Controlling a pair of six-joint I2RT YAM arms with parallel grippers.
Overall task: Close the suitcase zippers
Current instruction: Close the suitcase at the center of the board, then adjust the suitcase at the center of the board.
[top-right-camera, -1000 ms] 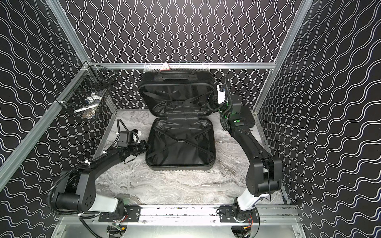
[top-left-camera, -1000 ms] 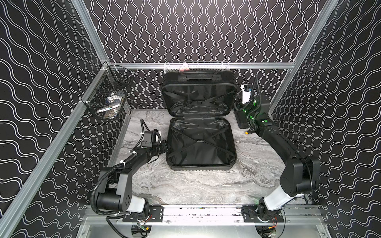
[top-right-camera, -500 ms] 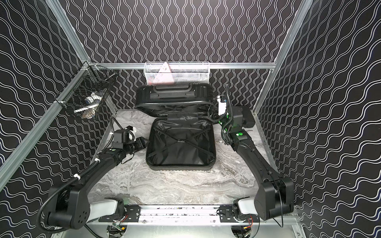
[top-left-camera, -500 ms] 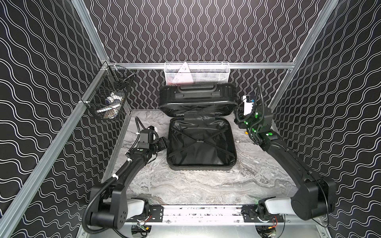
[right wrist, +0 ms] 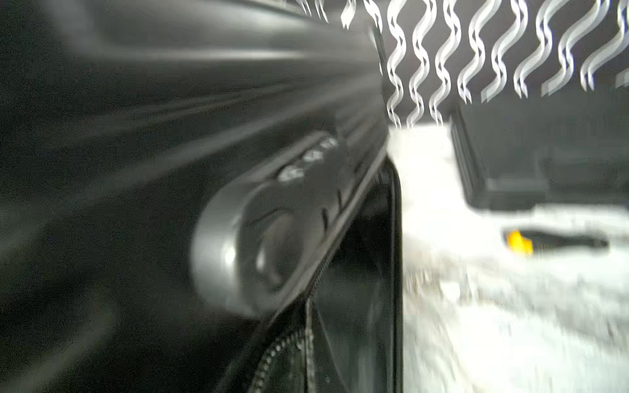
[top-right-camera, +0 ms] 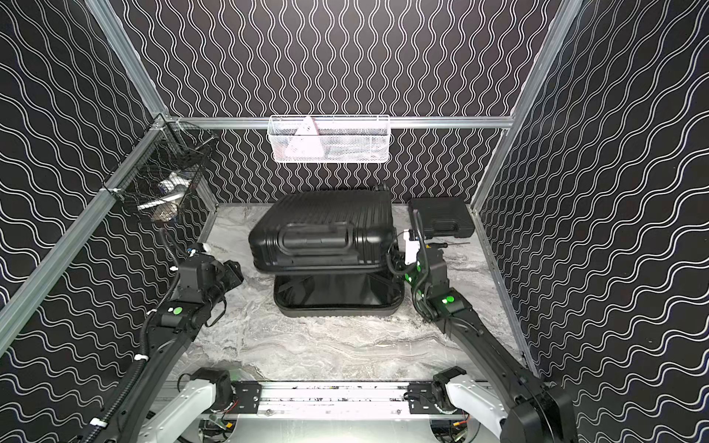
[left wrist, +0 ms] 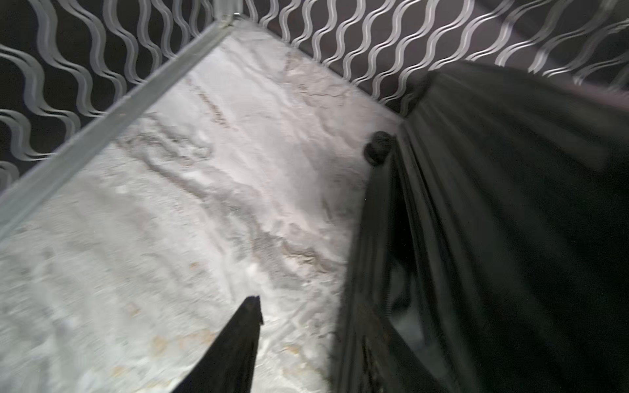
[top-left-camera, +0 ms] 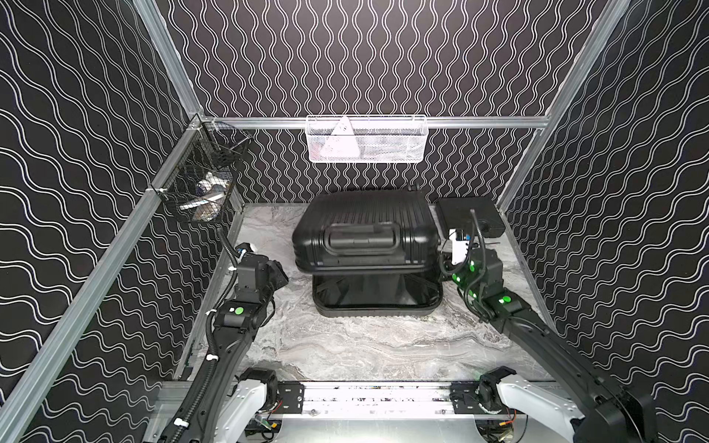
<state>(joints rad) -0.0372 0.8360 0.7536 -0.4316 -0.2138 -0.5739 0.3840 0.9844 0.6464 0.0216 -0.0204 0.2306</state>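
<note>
The black ribbed suitcase [top-left-camera: 364, 230] [top-right-camera: 322, 230] lies mid-table, its lid tilted low over the lower half [top-left-camera: 376, 307] with a gap still showing at the front. Blurred zipper [right wrist: 272, 354] teeth run along the lid's seam below the lock. My left gripper [top-left-camera: 283, 277] [top-right-camera: 234, 274] hovers just left of the suitcase, open and empty. In the left wrist view both of its fingers [left wrist: 248, 323] show, one over the table and one in front of the case's rim. My right gripper [top-left-camera: 443, 264] [top-right-camera: 395, 261] is at the lid's right edge, its fingers hidden.
A flat black tool case [top-left-camera: 470, 216] [right wrist: 544, 153] sits at the back right, with a screwdriver [right wrist: 517, 241] in front of it. A white wire basket [top-left-camera: 366, 140] hangs on the back rail and a black mesh basket [top-left-camera: 203, 184] on the left rail.
The lid has swung down from upright to low over the lower half. The right arm came down with it. The left gripper opened and stays beside the case's left edge.
</note>
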